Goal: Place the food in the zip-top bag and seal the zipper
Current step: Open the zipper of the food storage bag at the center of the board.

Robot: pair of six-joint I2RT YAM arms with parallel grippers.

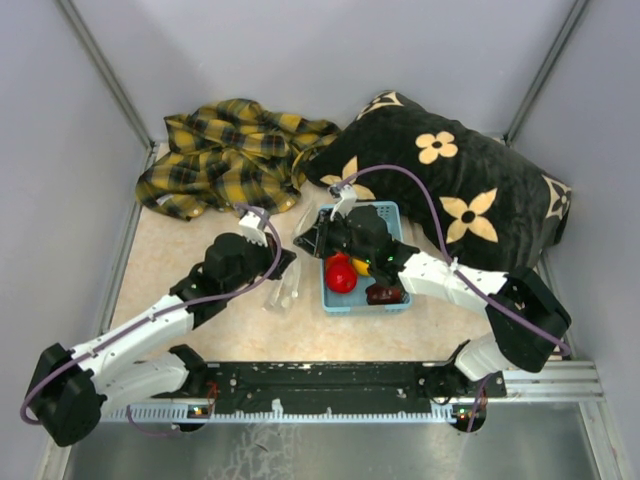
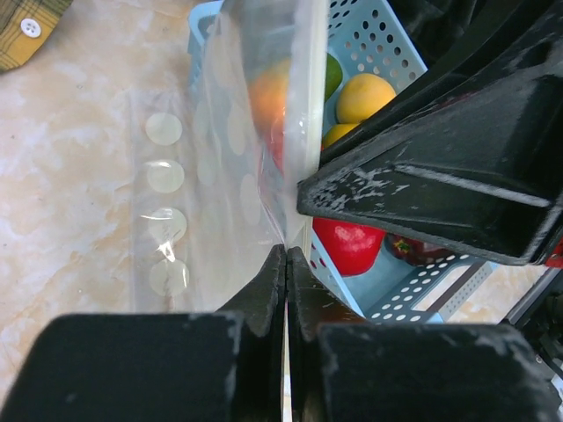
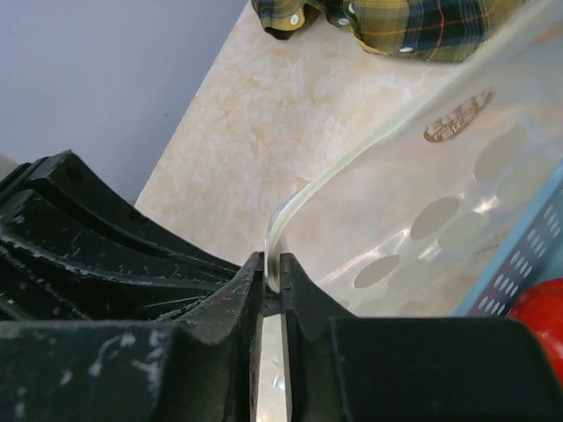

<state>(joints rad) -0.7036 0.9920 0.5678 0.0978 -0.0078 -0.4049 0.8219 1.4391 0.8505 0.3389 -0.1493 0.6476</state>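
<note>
Zip-top bag [image 1: 284,286] stands beside blue basket [image 1: 352,308], right arm [image 1: 432,271] overhanging food [image 1: 341,273].

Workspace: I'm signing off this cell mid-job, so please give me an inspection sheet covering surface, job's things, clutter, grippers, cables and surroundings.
Surface: beige marbled table.
Job's things: clear dotted bag held up beside the basket; food lies in the basket, not yet bagged.
Clutter: plaid shirt and flowered black cushion at the far edge.
Grippers: left gripper and right gripper, jaws of the left shut on the bag, those of the right opening slightly around its edge.
Cables: purple cables loop along both arms.
Surroundings: grey walls; nothing else seen.
</note>
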